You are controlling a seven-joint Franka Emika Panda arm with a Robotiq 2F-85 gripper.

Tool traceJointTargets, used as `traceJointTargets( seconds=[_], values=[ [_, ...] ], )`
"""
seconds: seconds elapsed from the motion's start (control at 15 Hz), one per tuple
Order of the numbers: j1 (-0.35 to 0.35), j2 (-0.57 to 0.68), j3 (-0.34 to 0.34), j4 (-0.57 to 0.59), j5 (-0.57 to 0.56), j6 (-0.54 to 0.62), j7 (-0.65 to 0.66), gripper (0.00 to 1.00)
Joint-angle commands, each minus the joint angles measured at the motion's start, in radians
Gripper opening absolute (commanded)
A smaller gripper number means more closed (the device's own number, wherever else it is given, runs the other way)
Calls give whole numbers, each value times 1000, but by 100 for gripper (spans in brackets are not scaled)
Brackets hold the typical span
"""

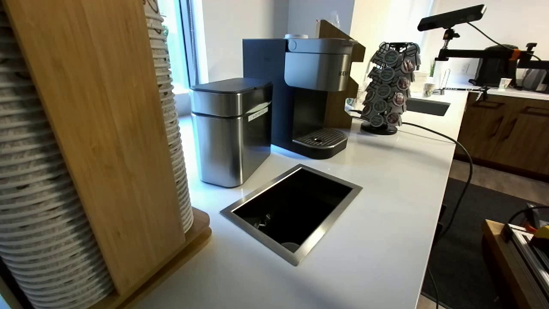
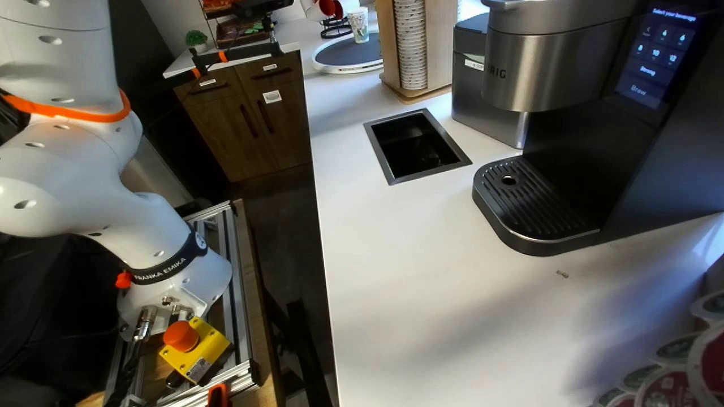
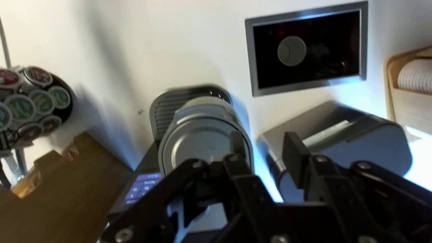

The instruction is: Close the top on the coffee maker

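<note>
Metal box (image 1: 225, 137) beside coffee mkr (image 1: 311, 75), pod rack (image 1: 386, 86) nr, gripper (image 3: 264, 143) overhead

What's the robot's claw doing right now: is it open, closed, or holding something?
Gripper: open in the wrist view, with a visible gap and nothing held in it.

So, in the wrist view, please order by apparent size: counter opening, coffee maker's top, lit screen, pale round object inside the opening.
Largest to smallest:
Counter opening
Top, partly behind the fingers
Lit screen and pale round object: too alike to rank
</note>
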Motion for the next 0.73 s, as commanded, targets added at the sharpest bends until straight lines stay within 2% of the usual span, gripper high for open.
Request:
traceJointTargets(
  seconds=[0.0,0.27,0.4,0.47,0.53,0.67],
  values=[
    [33,-52,12,2,7,97,-42,69],
    [36,-72,10,1,-5,119,-149,99],
    [25,-74,10,-10,-3,97,-194,100],
    [38,-73,7,-5,-3,116,-143,97],
    [33,-72,7,-7,-2,117,-161,100],
    [28,-71,7,-9,-2,117,-173,100]
  ],
)
